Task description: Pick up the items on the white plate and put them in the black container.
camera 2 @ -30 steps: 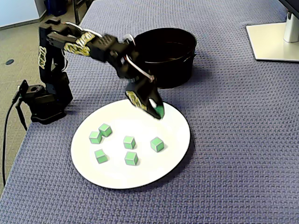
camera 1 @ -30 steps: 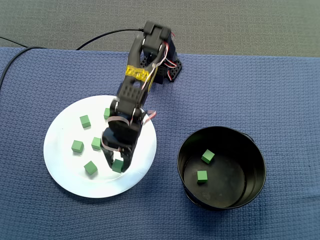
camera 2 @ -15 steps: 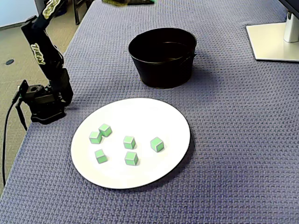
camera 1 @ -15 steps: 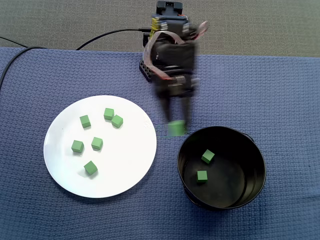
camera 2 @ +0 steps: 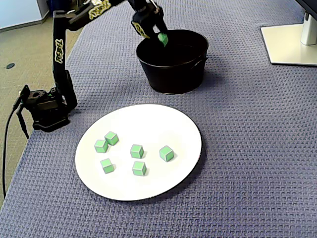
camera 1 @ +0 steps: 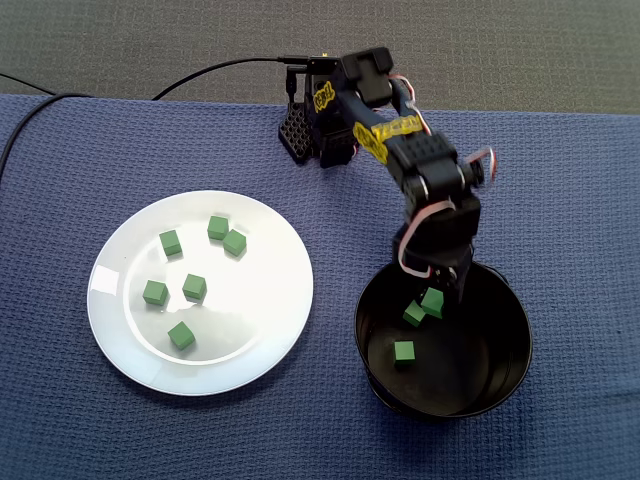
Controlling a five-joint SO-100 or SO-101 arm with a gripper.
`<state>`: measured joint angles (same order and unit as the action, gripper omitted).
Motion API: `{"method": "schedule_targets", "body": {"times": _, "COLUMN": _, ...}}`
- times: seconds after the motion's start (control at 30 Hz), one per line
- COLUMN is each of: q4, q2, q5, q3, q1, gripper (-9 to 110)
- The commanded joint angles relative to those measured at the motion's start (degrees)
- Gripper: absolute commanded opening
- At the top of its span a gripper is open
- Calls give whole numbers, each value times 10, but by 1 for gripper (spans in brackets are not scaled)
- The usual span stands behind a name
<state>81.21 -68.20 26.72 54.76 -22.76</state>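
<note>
A white plate (camera 1: 255, 315) (camera 2: 148, 121) holds several small green cubes (camera 1: 194, 287) (camera 2: 137, 150). The black container (camera 1: 517, 345) (camera 2: 173, 74) stands to its right in a fixed view and behind it in a fixed view. Two green cubes (camera 1: 404, 351) lie on the container floor. My gripper (camera 1: 436, 296) (camera 2: 161, 37) hangs over the container's rim, shut on another green cube (camera 1: 432, 302) (camera 2: 163, 39), which is held just inside the opening, above the floor.
The arm's base (camera 1: 315, 135) (camera 2: 45, 106) sits at the edge of the blue woven cloth, with a black cable (camera 1: 205, 72) running off to the left. A white stand foot (camera 2: 290, 44) occupies the far right corner.
The gripper rose off the plate with one green cube and swung across to the black container. The plate holds one cube fewer than a second ago.
</note>
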Motion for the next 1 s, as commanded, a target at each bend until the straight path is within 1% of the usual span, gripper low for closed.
{"method": "schedule_targets", "body": {"times": 0.0, "q4": 7, "q2": 21, "q5": 14, "q3": -1, "q1": -14, "gripper": 0}}
{"method": "schedule_targets", "body": {"times": 0.03, "q4": 10, "q2": 27, "q5": 18, "q3": -4, "q1": -18, "gripper": 0}}
{"method": "schedule_targets", "body": {"times": 0.07, "q4": 14, "q2": 33, "q5": 26, "q3": -5, "q1": -21, "gripper": 4}}
{"method": "schedule_targets", "body": {"times": 0.1, "q4": 18, "q2": 34, "q5": 33, "q3": -5, "q1": -23, "gripper": 12}}
{"method": "schedule_targets", "body": {"times": 0.2, "q4": 24, "q2": 32, "q5": 36, "q3": -11, "q1": -22, "gripper": 24}}
{"method": "schedule_targets", "body": {"times": 0.23, "q4": 27, "q2": 26, "q5": 40, "q3": -14, "q1": -20, "gripper": 26}}
{"method": "schedule_targets", "body": {"times": 0.33, "q4": 62, "q2": -11, "q5": 40, "q3": -35, "q1": -9, "gripper": 28}}
{"method": "schedule_targets", "body": {"times": 0.43, "q4": 127, "q2": -78, "q5": 23, "q3": -71, "q1": 23, "gripper": 27}}
{"method": "schedule_targets", "body": {"times": 0.5, "q4": 162, "q2": -142, "q5": -10, "q3": -70, "q1": 65, "gripper": 24}}
{"method": "schedule_targets", "body": {"times": 0.6, "q4": 207, "q2": -234, "q5": -52, "q3": -46, "q1": 142, "gripper": 24}}
{"method": "schedule_targets", "body": {"times": 0.67, "q4": 234, "q2": -276, "q5": -97, "q3": -32, "q1": 202, "gripper": 23}}
{"method": "schedule_targets", "body": {"times": 0.7, "q4": 240, "q2": -294, "q5": -134, "q3": -19, "q1": 231, "gripper": 23}}
{"method": "schedule_targets", "body": {"times": 0.77, "q4": 261, "q2": -323, "q5": -224, "q3": 2, "q1": 293, "gripper": 26}}
{"method": "schedule_targets", "body": {"times": 0.83, "q4": 294, "q2": -341, "q5": -328, "q3": 25, "q1": 352, "gripper": 25}}
{"method": "schedule_targets", "body": {"times": 0.9, "q4": 332, "q2": -347, "q5": -403, "q3": 60, "q1": 395, "gripper": 24}}
{"method": "schedule_targets", "body": {"times": 0.97, "q4": 338, "q2": -351, "q5": -443, "q3": 123, "q1": 412, "gripper": 21}}
